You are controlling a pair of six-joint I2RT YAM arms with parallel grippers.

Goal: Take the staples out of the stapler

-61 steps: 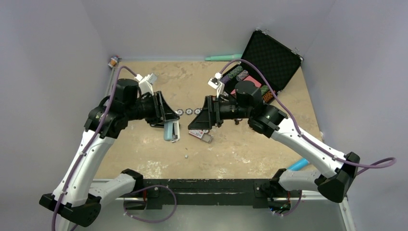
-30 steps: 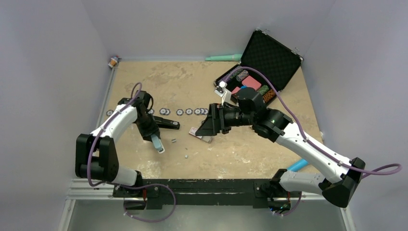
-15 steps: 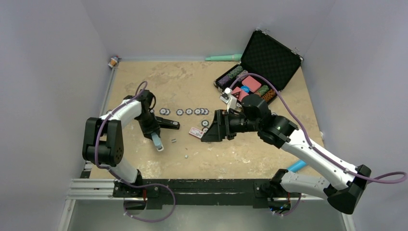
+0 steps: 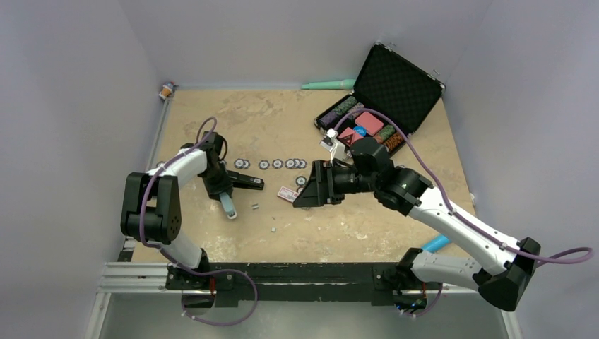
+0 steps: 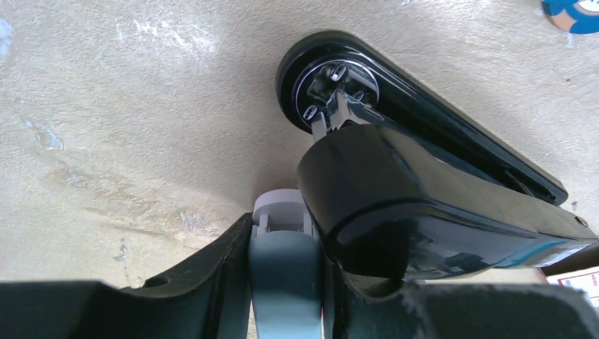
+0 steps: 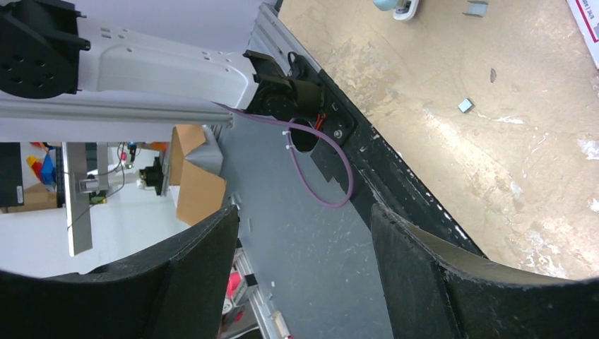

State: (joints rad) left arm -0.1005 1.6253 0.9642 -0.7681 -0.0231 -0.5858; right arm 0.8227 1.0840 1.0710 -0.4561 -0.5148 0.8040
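The black stapler [image 4: 244, 182] lies on the tan table left of centre; in the left wrist view the stapler [image 5: 424, 176] fills the right half, its top arm raised off the base and metal showing at the near end. My left gripper [image 4: 222, 193] is shut on a pale blue block [image 4: 228, 206] with a white tip, right beside the stapler; the same block [image 5: 282, 275] sits between the left gripper's [image 5: 284, 233] fingers. A tiny grey strip, the staples [image 4: 255, 207], lies loose on the table. My right gripper [image 4: 301, 198] hangs open and empty near the centre; its jaws [image 6: 304, 212] point left across the table.
A second small grey bit [image 4: 273, 229] lies nearer the front. A red-and-white card [image 4: 286, 193] sits by the right gripper. A row of poker chips [image 4: 277, 164] runs across the middle. An open black case [image 4: 395, 85] with chips stands back right. The black base rail [image 4: 304, 272] borders the front.
The left gripper and its pale blue block have come down to the table. The right gripper has shifted a little right over the card, still open.
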